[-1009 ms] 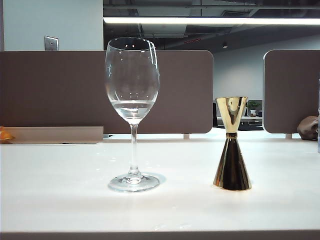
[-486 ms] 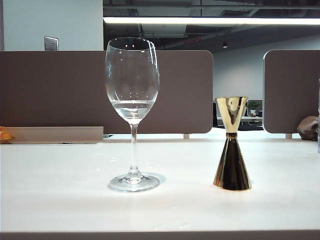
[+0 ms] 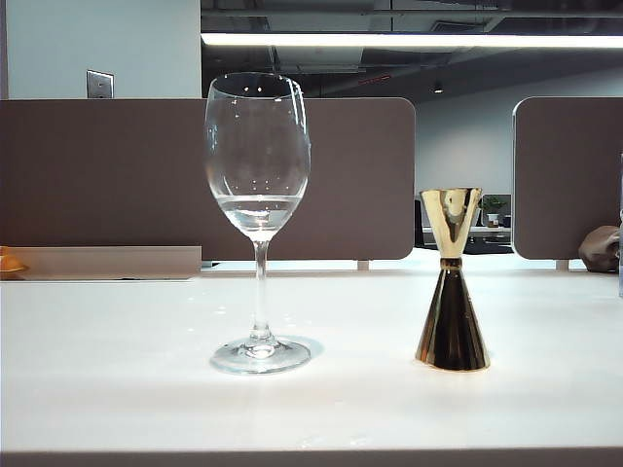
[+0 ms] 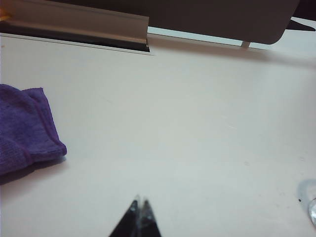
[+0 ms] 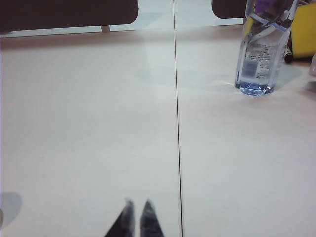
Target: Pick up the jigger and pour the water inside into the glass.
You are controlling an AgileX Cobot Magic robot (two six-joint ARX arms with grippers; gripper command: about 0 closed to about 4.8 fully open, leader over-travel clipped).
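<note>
The glass (image 3: pixel 258 165) stands upright on the white table (image 3: pixel 117 389), left of centre in the exterior view, with a little clear water (image 3: pixel 257 206) in the bottom of its bowl. To its right, apart from it, the gold jigger (image 3: pixel 452 292) stands upright; its inside is hidden. Neither gripper shows in the exterior view. My left gripper (image 4: pixel 140 201) hovers shut over bare table with nothing in it, and a sliver of clear glass (image 4: pixel 313 212) shows at that frame's edge. My right gripper (image 5: pixel 137 202) is shut on nothing, also over bare table.
A purple cloth (image 4: pixel 22 126) lies on the table near the left gripper. A clear plastic water bottle (image 5: pixel 261 47) stands ahead of the right gripper, beside something yellow (image 5: pixel 303 29). A seam (image 5: pixel 177 123) runs along the tabletop. Brown partitions (image 3: pixel 97 175) close off the back.
</note>
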